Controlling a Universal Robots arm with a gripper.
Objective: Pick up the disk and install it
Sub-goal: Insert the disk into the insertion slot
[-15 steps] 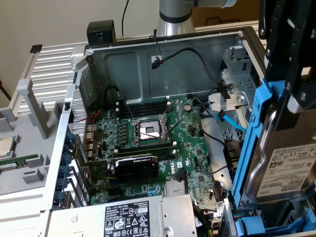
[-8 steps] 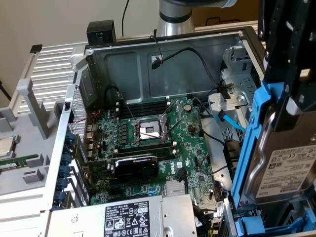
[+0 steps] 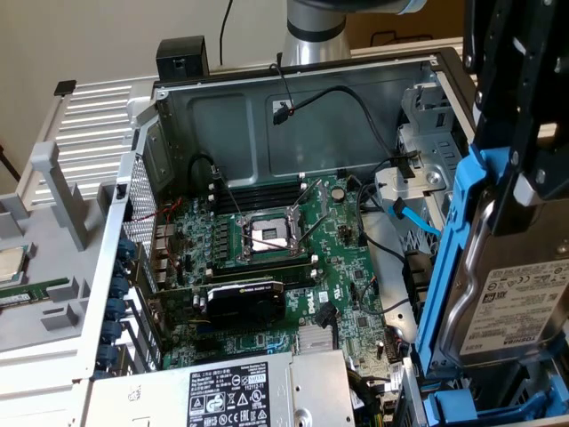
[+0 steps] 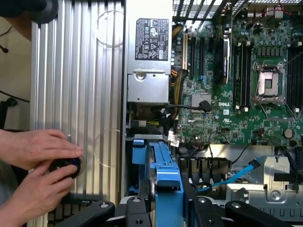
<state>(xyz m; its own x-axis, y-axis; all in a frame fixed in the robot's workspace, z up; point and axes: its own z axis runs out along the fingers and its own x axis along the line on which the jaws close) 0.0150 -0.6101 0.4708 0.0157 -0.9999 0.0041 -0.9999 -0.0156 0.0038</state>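
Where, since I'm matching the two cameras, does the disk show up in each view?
Exterior view: the disk stands upright at the exterior view's right edge, silver with a white label, in its blue frame.
Wrist view: the disk is seen edge-on, its blue frame held in the gripper.
Shared landmark: the processor socket on the green board.

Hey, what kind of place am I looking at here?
Likely a computer repair or assembly bench: an open tower case lies on its side, its green motherboard bare, and the gripper holds the disk in a blue carrier over it.
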